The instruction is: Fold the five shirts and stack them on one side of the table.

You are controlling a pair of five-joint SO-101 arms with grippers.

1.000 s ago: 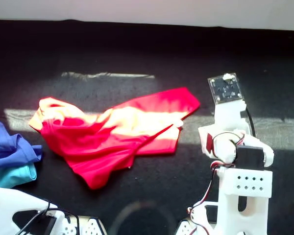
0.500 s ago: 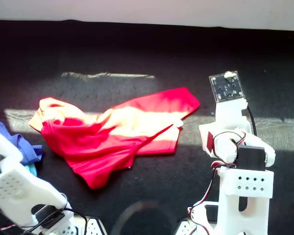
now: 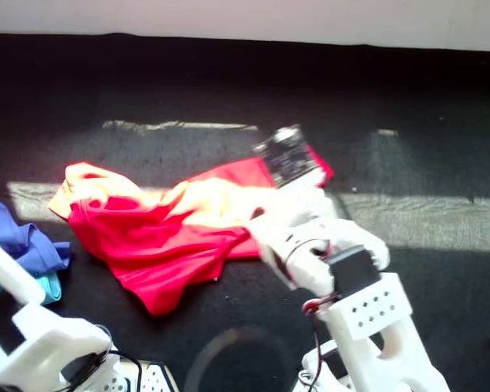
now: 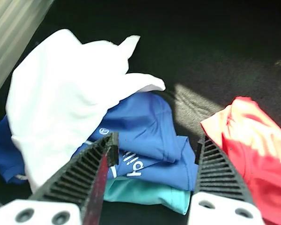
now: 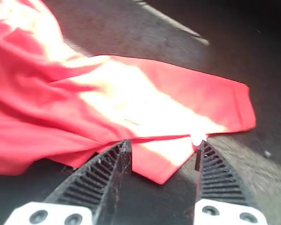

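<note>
Both jaws wide apart, empty; red shirt (image 3: 163, 245) partly behind right arm (image 3: 336, 263).

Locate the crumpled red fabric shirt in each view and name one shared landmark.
High view: crumpled red fabric shirt, left of centre.
Left wrist view: shirt beside the open left gripper.
Right wrist view: shirt just ahead of the open right gripper.
Landmark: blue cloth shirt beside it.

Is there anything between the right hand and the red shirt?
Nothing visible does. In the right wrist view the open right hand points at a corner of the red shirt, with bare dark table beneath. The pile of other shirts lies beyond the red shirt's far end.
</note>
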